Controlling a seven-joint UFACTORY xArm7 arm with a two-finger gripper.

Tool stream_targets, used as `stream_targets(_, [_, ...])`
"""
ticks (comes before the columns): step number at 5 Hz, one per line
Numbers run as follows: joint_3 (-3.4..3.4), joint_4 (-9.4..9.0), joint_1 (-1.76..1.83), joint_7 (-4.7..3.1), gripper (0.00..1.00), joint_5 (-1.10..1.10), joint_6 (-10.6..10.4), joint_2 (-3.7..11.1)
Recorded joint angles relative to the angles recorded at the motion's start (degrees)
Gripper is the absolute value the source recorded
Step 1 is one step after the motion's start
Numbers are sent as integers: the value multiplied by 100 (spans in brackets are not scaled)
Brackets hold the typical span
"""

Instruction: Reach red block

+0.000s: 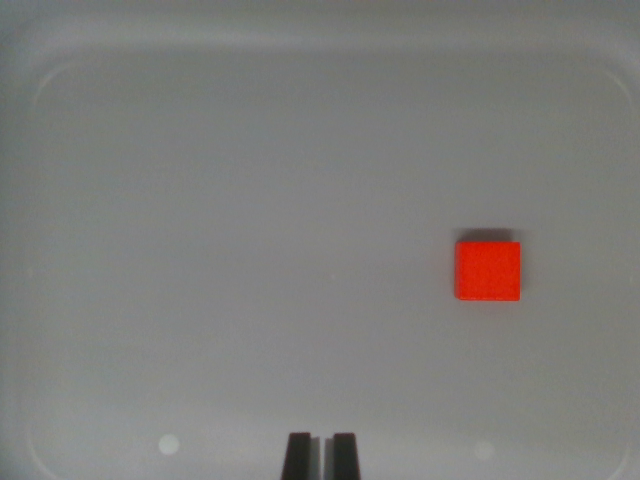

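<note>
Wrist view, looking straight down on a grey tray w/ rounded corners; its raised rim runs along the top and curves down both sides. Surface plain, matte, w/ two faint pale round spots low down, one at lower left and one at lower right.

Red block lies flat on the tray floor, in the wrist view's right half, roughly mid-height. Top face looks square, edges about parallel to the frame. Thin dark shadow along its upper edge. Nothing touches it.

Gripper shows only as two dark fingertips poking up from the bottom edge, approx centre of frame. Jaws stand narrow: just a slim sliver of grey between the two tips, nothing held between them. Fingertips look blunt and dark; the rest of the fingers is cut off by the frame edge.

Block vs jaws: block sits well off to the wrist view's right of the tips and higher up in the frame, i.e. up and to the right of them on a diagonal. Clear bare tray between the two, no contact. Block is not in line w/ the gap between the tips; the gap points up the frame's middle, block lies well to the side of that line.
</note>
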Motion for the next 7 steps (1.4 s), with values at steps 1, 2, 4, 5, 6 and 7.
stream_targets(1, [-24, -90, -27, 3, 0, -2, -185, 100])
stream_targets(2, [-24, -90, -27, 3, 0, -2, -185, 100])
stream_targets(4, [-50, -191, -57, 5, 0, -5, -390, 213])
stream_targets(5, [-79, -300, -90, 9, 0, -8, -614, 334])
stream_targets(6, [-79, -300, -90, 9, 0, -8, -614, 334])
stream_targets(7, [-110, -417, -125, 12, 0, -10, -853, 464])
